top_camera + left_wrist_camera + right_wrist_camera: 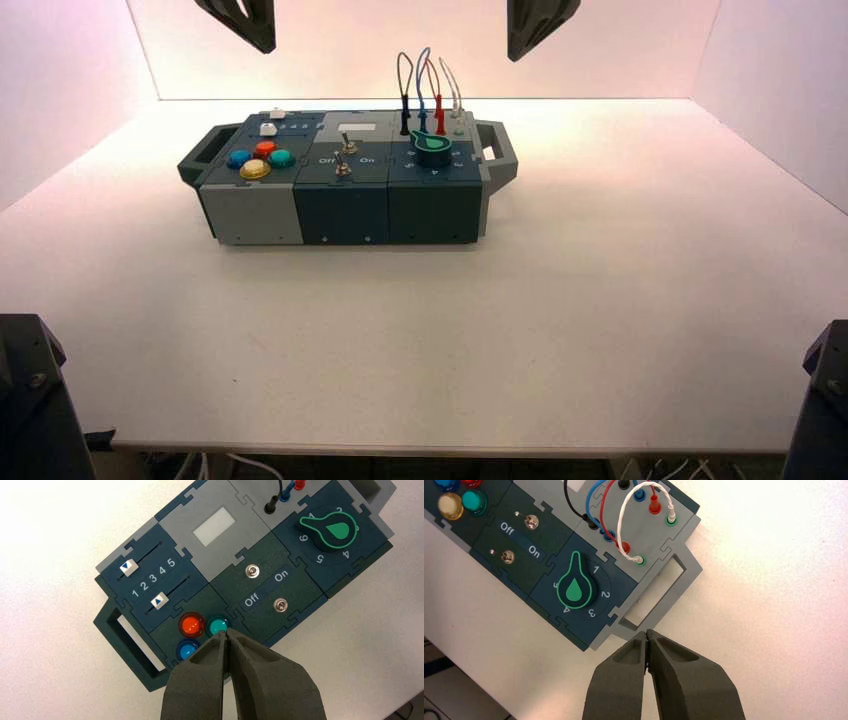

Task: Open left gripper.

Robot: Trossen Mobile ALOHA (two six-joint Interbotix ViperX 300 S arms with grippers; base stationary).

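the left gripper (227, 639) hangs high above the box (345, 215), over its button end, with nothing between its fingers. in the left wrist view the two fingers meet at the tips, only a thin seam between them, so it is closed and holds nothing. the tips line up over the green button (218, 626), beside the red button (191, 624) and the blue button (188, 650), yet the high view shows the gripper (243, 20) well above the box, not touching it.

the coming move turns on that seam: the fingers should part sideways from it, and i judge there is free air on both sides, so nothing on the box should be struck.

the right gripper (647, 641) is parked high over the other end, by the grey handle (659, 595) near the green knob (575, 586); its fingers are also pressed together and empty.

no containers are in view.
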